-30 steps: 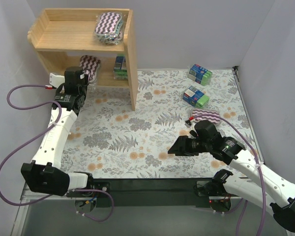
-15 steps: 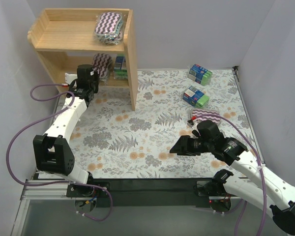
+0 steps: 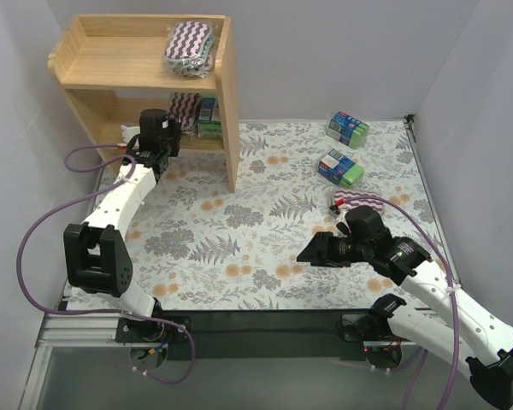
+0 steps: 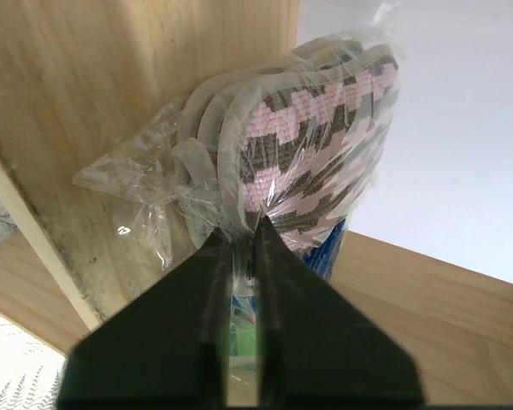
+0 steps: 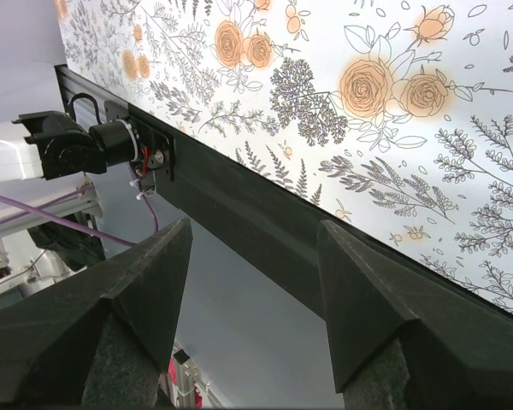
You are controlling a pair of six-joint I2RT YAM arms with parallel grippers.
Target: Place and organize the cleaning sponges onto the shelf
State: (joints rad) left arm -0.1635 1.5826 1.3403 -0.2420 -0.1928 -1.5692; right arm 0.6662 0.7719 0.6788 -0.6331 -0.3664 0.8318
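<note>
The wooden shelf (image 3: 225, 102) stands at the back left. One purple zigzag sponge (image 3: 189, 43) lies on its top tier. My left gripper (image 3: 176, 121) reaches into the lower tier, shut on the clear wrap of a second purple zigzag sponge (image 3: 185, 102) (image 4: 316, 145), beside a blue-and-green pack (image 3: 209, 115) (image 4: 332, 254). In the left wrist view the gripper (image 4: 244, 235) pinches the wrap's edge. Two more blue-and-green packs (image 3: 348, 128) (image 3: 340, 166) lie on the mat at the right. A third purple sponge (image 3: 359, 200) lies just behind my right gripper (image 3: 311, 253) (image 5: 255, 235), which is open and holds nothing.
A floral mat (image 3: 265, 222) covers the table. The shelf's upright side panel (image 3: 231, 145) juts onto the mat. White walls close in left, back and right. In the right wrist view the table's black front edge (image 5: 239, 205) runs under the fingers.
My left arm has carried the purple sponge to the right along the lower tier, up to the blue-and-green pack. The right gripper's jaws have parted slightly; that arm has barely shifted.
</note>
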